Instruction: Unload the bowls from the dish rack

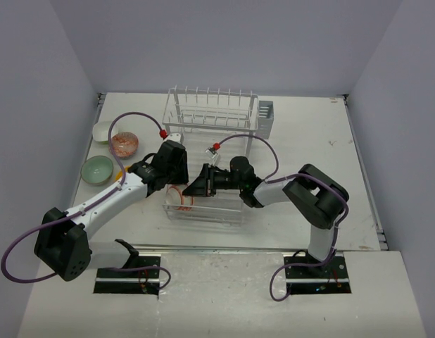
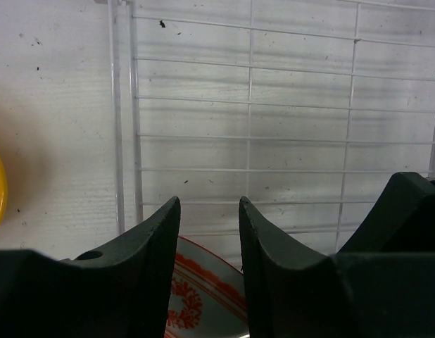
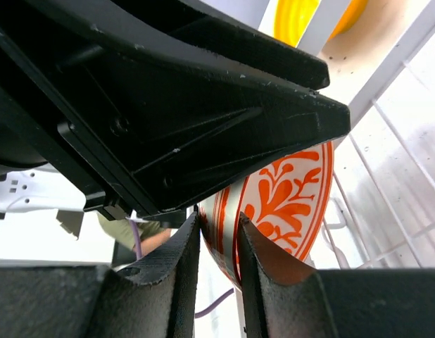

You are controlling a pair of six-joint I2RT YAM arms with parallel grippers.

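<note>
White worktop point(image 1: 309, 141) setup, right tool point(image 3: 217, 239) pinched narrow on the rim of the orange-patterned bowl point(image 3: 288, 190) low in the dish rack point(image 1: 210, 105), left tool point(image 2: 209, 211) part-open and empty beside it, so I'd lift straight up slowly.

Table point(image 1: 302, 141): a white, scuffed board, dotted with small dark specks.
Walls point(image 1: 224, 42): plain pale lavender panels close in on three sides.
Front rail point(image 1: 224, 248): a strip, seemingly metal, runs along the near table edge.
</note>
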